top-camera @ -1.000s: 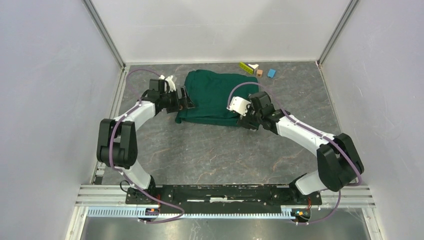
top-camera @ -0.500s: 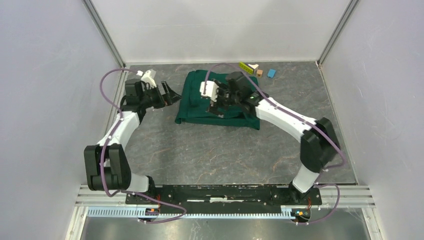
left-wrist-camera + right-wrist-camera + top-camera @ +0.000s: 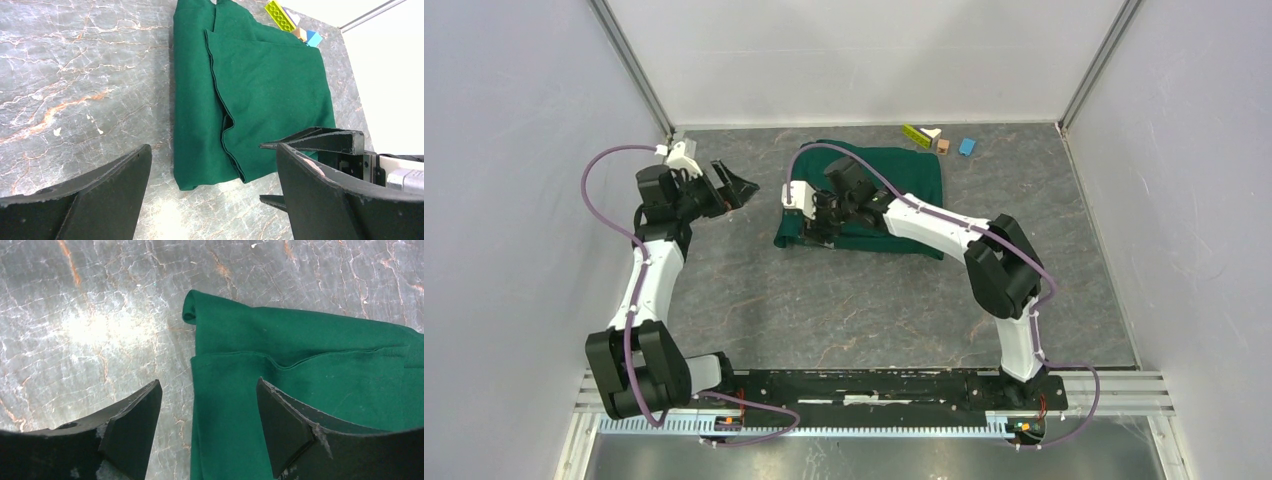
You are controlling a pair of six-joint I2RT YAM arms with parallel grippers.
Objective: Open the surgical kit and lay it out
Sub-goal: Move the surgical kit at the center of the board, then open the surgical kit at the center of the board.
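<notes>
Grey marbled table: dark green folded-cloth surgical kit lies toward twelve o'clock, wrap unopened. My right gripper, jaws apart, straddles its six o'clock edge; my left gripper, jaws wide apart, hangs clear further toward nine. Best handling, I judge: pinch only the top flap edge, then peel it outward, low and slow.

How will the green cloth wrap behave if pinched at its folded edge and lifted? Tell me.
Probably floppy: the green cloth wrap shows soft folds and a curled corner, so a pinched flap would likely drape. Layers may peel apart singly, since the overlapping edges lie loose. Its contents are hidden, so weight is uncertain.
</notes>
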